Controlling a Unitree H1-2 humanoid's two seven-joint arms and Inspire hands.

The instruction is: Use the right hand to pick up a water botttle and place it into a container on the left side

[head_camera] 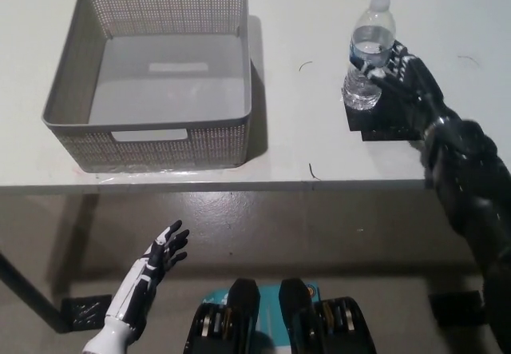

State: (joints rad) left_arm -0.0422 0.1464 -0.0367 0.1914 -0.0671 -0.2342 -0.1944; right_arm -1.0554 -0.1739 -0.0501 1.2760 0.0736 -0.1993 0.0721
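Observation:
A clear plastic water bottle (pixel 366 58) with a white cap stands at the right of the white table, its base over the left edge of a black tape square (pixel 389 121). My black right hand (pixel 402 73) is against the bottle's right side with its fingers wrapped around the middle, shut on it. The grey mesh basket (pixel 152 122) sits at the left of the table with nothing inside. My white left hand (pixel 153 268) rests below the table's front edge at the lower left, fingers apart and holding nothing.
The table's front edge (pixel 239 184) runs across the middle of the picture, with grey floor below it. Bare tabletop (pixel 299 90) separates the basket from the bottle. A black table leg (pixel 24 290) slants at the lower left.

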